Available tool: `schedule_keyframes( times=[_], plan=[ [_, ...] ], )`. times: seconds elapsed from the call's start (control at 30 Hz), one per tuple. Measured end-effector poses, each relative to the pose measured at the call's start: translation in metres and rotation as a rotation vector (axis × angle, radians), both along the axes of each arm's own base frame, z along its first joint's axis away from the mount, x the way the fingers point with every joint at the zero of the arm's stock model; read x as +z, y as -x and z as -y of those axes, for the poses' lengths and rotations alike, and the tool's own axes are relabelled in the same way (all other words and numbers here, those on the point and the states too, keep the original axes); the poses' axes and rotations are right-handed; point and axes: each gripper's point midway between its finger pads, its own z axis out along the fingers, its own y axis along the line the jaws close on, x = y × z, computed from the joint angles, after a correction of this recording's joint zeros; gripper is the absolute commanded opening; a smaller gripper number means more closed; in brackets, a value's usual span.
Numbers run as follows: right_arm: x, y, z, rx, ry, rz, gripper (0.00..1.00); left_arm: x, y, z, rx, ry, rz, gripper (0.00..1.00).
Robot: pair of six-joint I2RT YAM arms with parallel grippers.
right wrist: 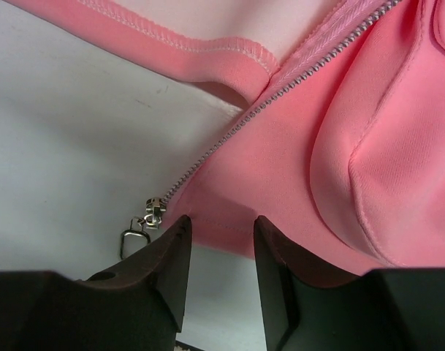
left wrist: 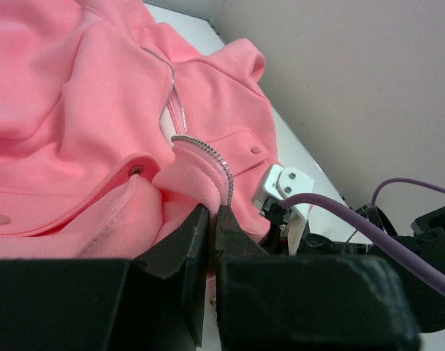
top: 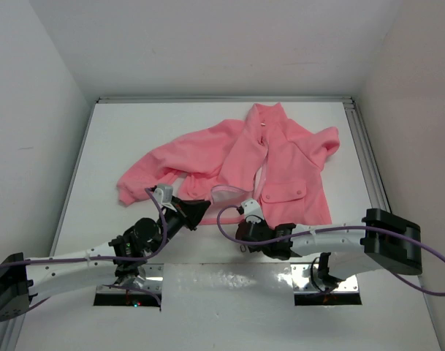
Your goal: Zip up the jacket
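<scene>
**Left gripper pinched the zipper edge; right gripper stood open by the pull**

The left gripper (left wrist: 213, 212) was clamped on a fold of the jacket (left wrist: 76, 95), its fingers almost meeting. A curl of zipper teeth (left wrist: 207, 150) rose just above its tips, and a pocket snap (left wrist: 135, 170) sat near them to one side. The right gripper (right wrist: 221, 227) was partly open and held nothing. The jacket's lower edge lay just ahead of its tips, across the gap; whether it touched them could not be told. The metal pull (right wrist: 138, 230) lay on the table (right wrist: 61, 131) just outside one finger. Seen from above, the jacket spread away beyond both grippers, collar farthest.
</scene>
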Motion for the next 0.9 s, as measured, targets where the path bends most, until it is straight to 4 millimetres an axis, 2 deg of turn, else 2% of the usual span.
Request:
schedule_keyframes(
  times=[0.5,0.8,0.9],
  plan=[
    [0.000,0.002,-0.014,0.014,-0.054,-0.034,0.40,-0.003,0.000,0.002,-0.013,-0.004,-0.008,0.00],
    [-0.004,0.005,-0.015,-0.004,-0.115,-0.061,0.39,-0.004,-0.001,0.001,-0.013,-0.004,-0.012,0.00],
    [-0.004,0.005,-0.014,-0.014,-0.136,-0.057,0.36,-0.005,-0.001,0.001,-0.016,-0.006,-0.013,0.00]
  ],
)
